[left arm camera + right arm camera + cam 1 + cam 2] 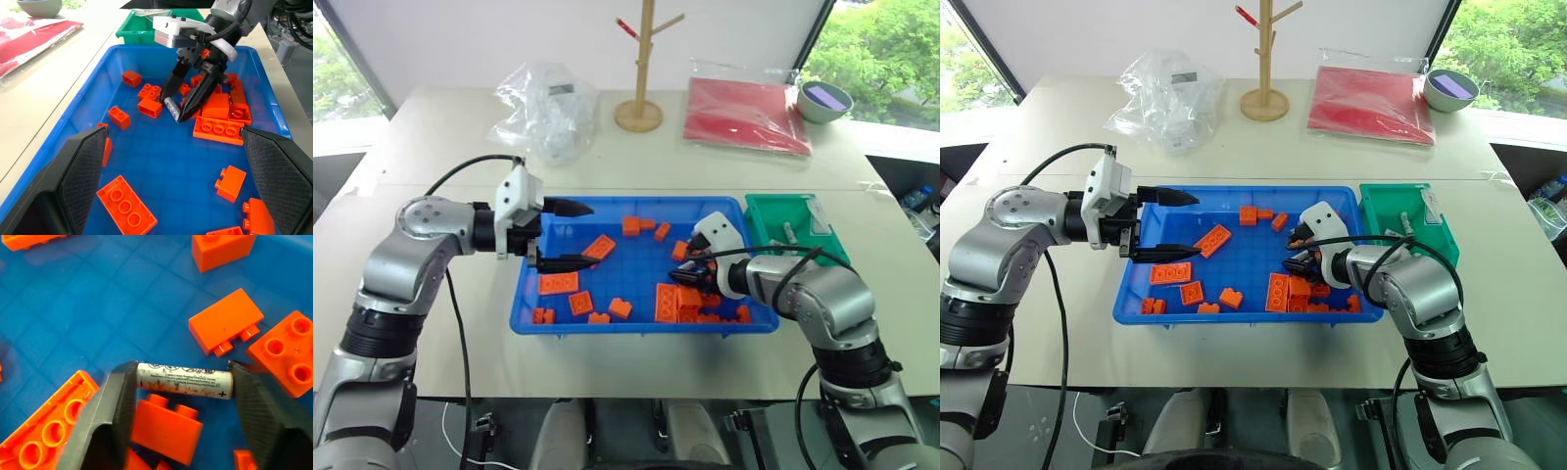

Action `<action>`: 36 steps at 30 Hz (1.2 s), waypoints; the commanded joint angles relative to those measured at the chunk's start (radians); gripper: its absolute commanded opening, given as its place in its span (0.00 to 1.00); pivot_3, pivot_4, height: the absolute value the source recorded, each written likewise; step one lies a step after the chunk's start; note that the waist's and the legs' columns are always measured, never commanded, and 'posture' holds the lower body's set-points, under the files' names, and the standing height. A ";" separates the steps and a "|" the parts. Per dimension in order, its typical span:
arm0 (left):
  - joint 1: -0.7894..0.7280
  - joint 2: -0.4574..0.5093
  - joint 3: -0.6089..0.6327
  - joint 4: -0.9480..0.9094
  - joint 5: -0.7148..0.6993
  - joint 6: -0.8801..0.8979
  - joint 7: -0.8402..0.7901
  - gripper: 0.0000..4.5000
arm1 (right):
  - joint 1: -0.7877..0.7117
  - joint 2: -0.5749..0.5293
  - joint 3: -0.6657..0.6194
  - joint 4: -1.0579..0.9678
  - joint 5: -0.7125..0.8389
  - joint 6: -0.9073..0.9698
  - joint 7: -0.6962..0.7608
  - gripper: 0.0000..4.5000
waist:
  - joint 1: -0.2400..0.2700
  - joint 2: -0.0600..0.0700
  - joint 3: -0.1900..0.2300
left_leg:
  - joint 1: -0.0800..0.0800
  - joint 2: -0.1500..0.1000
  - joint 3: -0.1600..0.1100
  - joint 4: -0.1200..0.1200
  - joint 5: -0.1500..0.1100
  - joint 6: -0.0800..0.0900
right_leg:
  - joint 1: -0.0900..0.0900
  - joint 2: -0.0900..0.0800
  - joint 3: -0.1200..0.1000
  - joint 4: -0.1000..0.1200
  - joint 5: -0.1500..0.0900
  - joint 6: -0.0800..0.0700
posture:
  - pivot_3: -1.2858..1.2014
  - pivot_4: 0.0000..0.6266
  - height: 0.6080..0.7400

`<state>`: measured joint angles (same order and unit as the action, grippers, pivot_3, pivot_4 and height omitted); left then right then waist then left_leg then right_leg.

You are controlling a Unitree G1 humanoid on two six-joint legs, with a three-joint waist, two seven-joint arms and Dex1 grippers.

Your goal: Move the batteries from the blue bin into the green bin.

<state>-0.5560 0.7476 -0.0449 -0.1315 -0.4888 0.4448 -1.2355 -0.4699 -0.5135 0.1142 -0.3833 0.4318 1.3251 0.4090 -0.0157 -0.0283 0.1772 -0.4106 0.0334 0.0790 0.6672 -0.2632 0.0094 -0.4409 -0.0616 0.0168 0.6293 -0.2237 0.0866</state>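
The blue bin [636, 327] sits in the middle of the table, with several orange bricks [558, 283] strewn over its floor. My right gripper [683, 277] reaches down into its right half, and its fingers [115, 396] press on the two ends of one silver-grey battery [183, 381] that lies on the bin floor among bricks. The left wrist view shows this same battery [171, 106] between the black fingertips. My left gripper [593, 235] hovers open and empty over the bin's left part. The green bin [771, 210] stands right beside the blue bin's right end, with a small grey cylinder [788, 232] in it.
Behind the bins are a crumpled clear plastic bag [548, 108], a wooden peg stand [641, 59], a red folder [749, 113] and a grey bowl [822, 101]. Orange bricks [225, 320] crowd close around the battery. Bare table lies in front of the blue bin.
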 commanded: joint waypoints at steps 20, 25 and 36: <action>-0.052 0.001 0.021 0.100 0.021 -0.069 -0.036 1.00 | -0.032 -0.442 -0.418 0.141 0.084 -0.062 0.198 0.91 | 0.000 0.000 0.000 | -0.002 0.000 0.000 -0.001 -0.001 0.002 | 0.001 0.000 -0.002 -0.004 -0.001 -0.001 | 0.52 0.24 0.97; -0.057 0.024 0.046 0.143 0.032 -0.079 -0.036 1.00 | 0.148 -0.545 -0.409 0.136 0.039 -0.451 0.476 0.99 | 0.000 0.000 0.000 | 0.001 0.000 0.001 -0.001 -0.001 0.001 | 0.001 0.000 0.001 -0.002 -0.001 -0.001 | 0.52 0.24 0.97; 0.035 0.259 0.229 0.312 0.016 -0.058 -0.121 1.00 | 0.252 -0.765 -0.538 0.717 -0.073 -1.074 0.894 0.99 | -0.006 0.001 0.001 | 0.003 0.000 0.003 0.000 -0.001 0.002 | 0.002 -0.001 0.002 -0.002 -0.003 0.001 | 0.52 0.24 0.97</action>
<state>-0.5386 0.9700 0.1393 0.1495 -0.4911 0.4287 -1.3292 -0.1899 -1.2437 -0.3767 0.2377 0.3673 0.3236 1.2599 -0.0214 -0.0275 0.1779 -0.4076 0.0331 0.0828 0.6663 -0.2643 0.0112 -0.4394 -0.0626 0.0192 0.6278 -0.2271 0.0878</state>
